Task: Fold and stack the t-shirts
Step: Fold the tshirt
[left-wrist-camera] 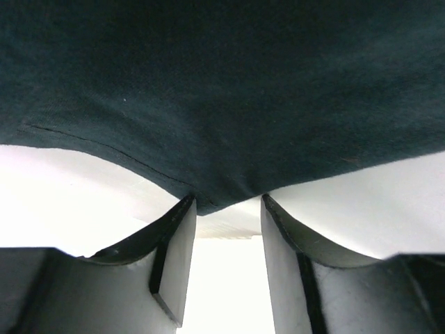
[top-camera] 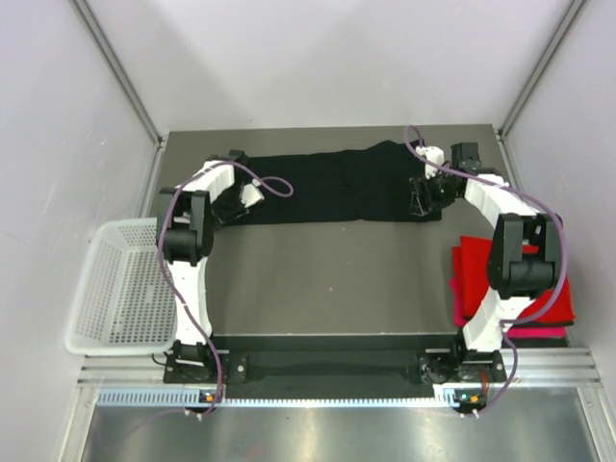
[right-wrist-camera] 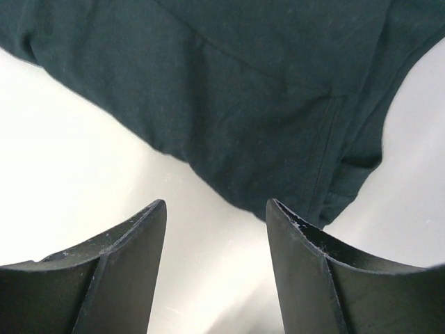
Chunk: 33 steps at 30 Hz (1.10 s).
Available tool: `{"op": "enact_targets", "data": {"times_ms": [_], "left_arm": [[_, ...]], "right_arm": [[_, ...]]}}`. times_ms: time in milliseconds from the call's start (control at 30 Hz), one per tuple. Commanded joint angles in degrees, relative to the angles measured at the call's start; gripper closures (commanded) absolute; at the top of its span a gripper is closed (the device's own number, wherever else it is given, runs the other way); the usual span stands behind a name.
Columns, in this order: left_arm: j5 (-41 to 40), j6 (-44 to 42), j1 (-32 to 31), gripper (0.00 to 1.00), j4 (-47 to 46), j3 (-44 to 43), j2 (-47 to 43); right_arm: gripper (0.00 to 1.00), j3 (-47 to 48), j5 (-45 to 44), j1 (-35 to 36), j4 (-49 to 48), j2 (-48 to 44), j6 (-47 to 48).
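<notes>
The black t-shirt [top-camera: 327, 185] lies as a long flat band across the far part of the table; no light-blue mark shows on it. My left gripper [top-camera: 238, 202] is at its left end. In the left wrist view the gripper [left-wrist-camera: 228, 200] is open, and the cloth's edge [left-wrist-camera: 222, 104] dips down to just between its fingertips. My right gripper [top-camera: 422, 197] is at the shirt's right end. In the right wrist view it [right-wrist-camera: 216, 203] is open and empty, with the black cloth [right-wrist-camera: 264, 104] just ahead of its tips. A folded red t-shirt [top-camera: 478, 265] lies on a magenta one [top-camera: 460, 310] at the right.
A white mesh basket [top-camera: 115, 289] stands on the table at its left edge. The grey tabletop [top-camera: 327, 279] lies between the arms, with the arm bases at its near edge. White walls stand close on both sides and behind.
</notes>
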State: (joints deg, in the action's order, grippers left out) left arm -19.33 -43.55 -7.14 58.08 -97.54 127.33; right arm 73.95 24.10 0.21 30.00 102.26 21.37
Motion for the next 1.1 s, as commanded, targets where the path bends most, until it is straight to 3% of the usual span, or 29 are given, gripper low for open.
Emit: {"op": "enact_targets", "data": {"times_ms": [0,100,133,300,767,1067], "left_arm": [[3.4,-0.3,0.7,0.53,-2.2,-0.1,4.9],[4.1,-0.5,0.7,0.62,-1.3,-2.5,6.6],[4.3,-0.5,0.6,0.71,-1.3,-2.8,7.2],[6.0,0.6,0.1,1.0,0.1,-2.7,5.9],[8.2,5.7,-8.9,1.0,3.1,21.4,-18.8],[6.1,6.7,-10.9,1.0,8.3,28.7,-31.1]], "right_arm": [[0.4,0.1,1.6,0.2,-0.4,-2.2,0.1],[0.4,0.5,1.9,0.2,-0.3,-2.1,-0.4],[0.4,0.7,2.0,0.2,-0.3,-2.1,-0.4],[0.4,0.5,1.8,0.2,-0.1,-2.7,-0.5],[0.39,3.8,-4.8,-1.5,1.1,-2.8,-3.0],[0.38,23.7,-0.7,-5.8,6.6,15.1,-8.9]]}}
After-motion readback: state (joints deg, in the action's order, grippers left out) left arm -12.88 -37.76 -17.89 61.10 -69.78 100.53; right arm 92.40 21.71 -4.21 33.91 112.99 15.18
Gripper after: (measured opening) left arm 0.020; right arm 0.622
